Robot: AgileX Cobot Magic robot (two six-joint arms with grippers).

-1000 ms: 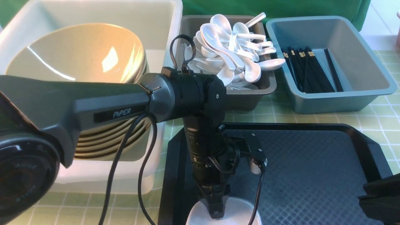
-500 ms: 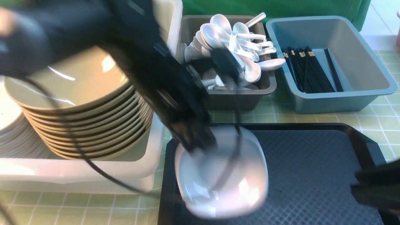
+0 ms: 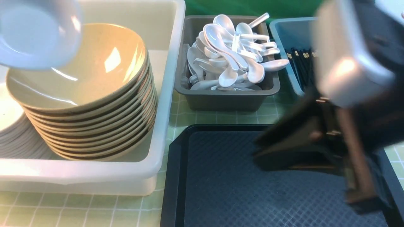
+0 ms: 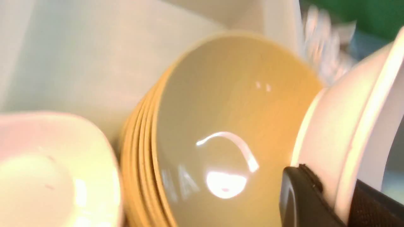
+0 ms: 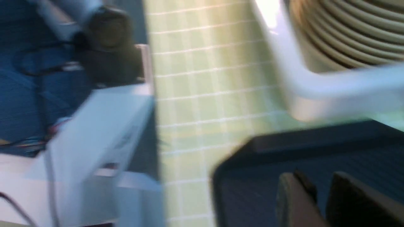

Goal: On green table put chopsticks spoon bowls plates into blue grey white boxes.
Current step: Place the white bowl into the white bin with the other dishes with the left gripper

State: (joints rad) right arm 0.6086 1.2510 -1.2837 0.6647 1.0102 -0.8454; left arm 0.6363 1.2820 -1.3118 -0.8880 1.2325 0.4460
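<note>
Left jaws pinch the rim of a small glossy white squarish plate (image 4: pixel 344 126): slick, brittle, light; right jaws stand narrowly apart, empty.

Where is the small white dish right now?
In the front view the white dish is up in the air at far left, over the stacked tan bowls in the white box, clamped in the left gripper.

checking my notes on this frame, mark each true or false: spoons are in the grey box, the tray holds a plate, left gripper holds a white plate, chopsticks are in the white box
1. Spoons are piled in the grey box. True.
2. The black tray holds a plate. False: no dish lies on its visible part.
3. The left gripper is clamped on a white plate. True.
4. Chopsticks lie in the white box. False: they are in the blue box; the white box holds stacked bowls.
</note>
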